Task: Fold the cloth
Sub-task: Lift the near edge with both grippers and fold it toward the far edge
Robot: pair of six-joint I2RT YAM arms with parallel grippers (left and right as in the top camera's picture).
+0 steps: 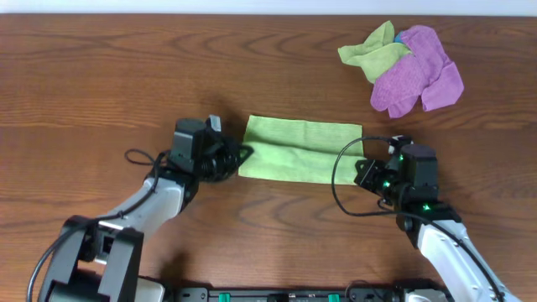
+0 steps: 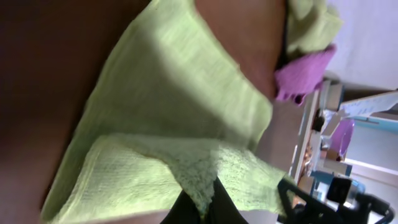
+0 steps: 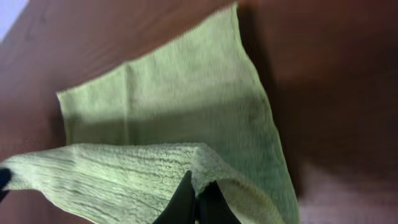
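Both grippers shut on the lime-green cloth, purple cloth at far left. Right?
No, the purple cloth lies at the far right, as the overhead view shows. The left gripper and right gripper are both shut on the lime-green cloth.

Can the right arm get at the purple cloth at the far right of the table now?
Probably not as it stands: the right hand is shut on the edge of the lime-green cloth, so it is busy. Otherwise, nothing lies on the table between it and the purple cloth.
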